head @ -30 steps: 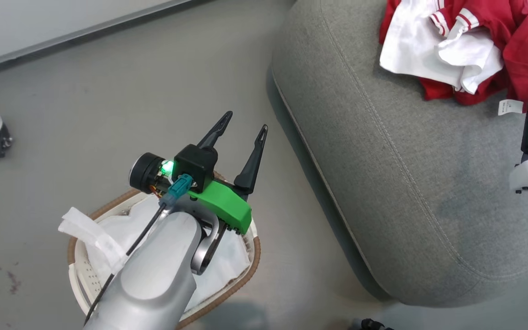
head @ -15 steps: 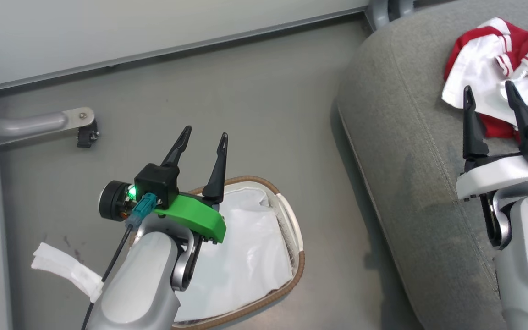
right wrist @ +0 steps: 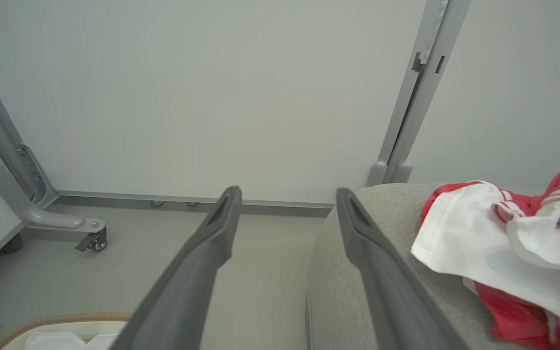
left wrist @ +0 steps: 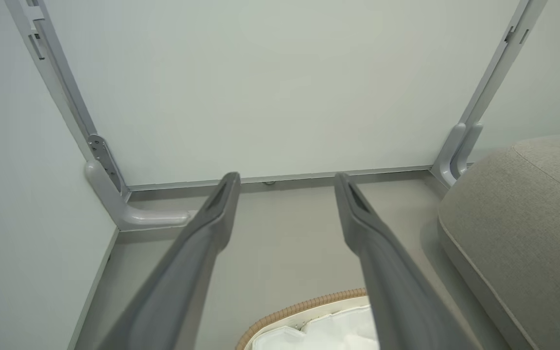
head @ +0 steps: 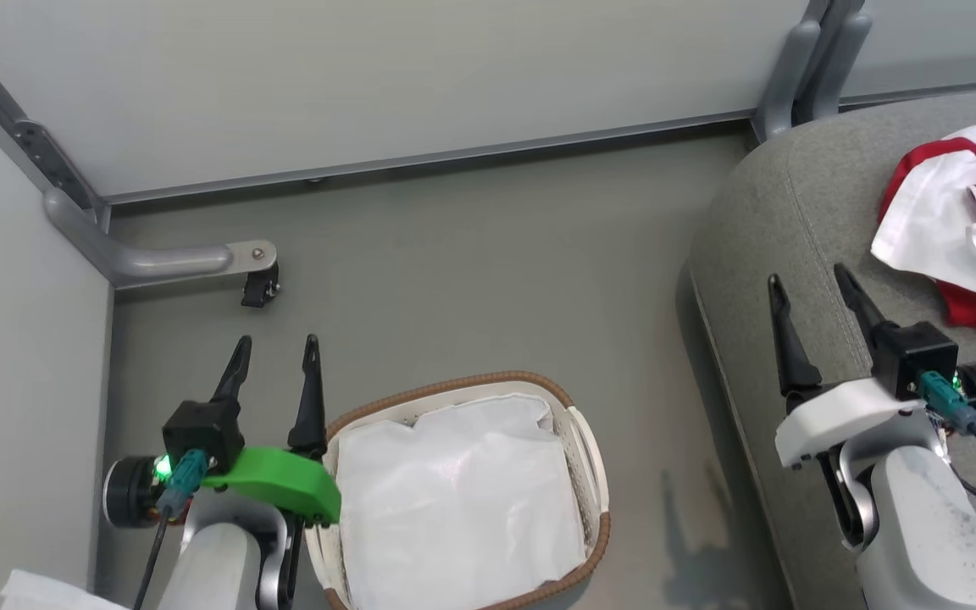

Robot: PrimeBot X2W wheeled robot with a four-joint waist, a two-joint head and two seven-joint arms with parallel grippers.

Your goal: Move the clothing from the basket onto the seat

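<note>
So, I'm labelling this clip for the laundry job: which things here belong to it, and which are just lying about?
Belong to the job:
the clothing, heaped on the seat
the basket, showing its white liner
the left gripper and right gripper, both open and empty

Just lying about:
the frame foot with its caster on the floor
the wall panels

The clothing (head: 939,227) runs off the head view's edge at 3 o'clock; the basket (head: 454,383) is cropped at 6 o'clock.
</note>
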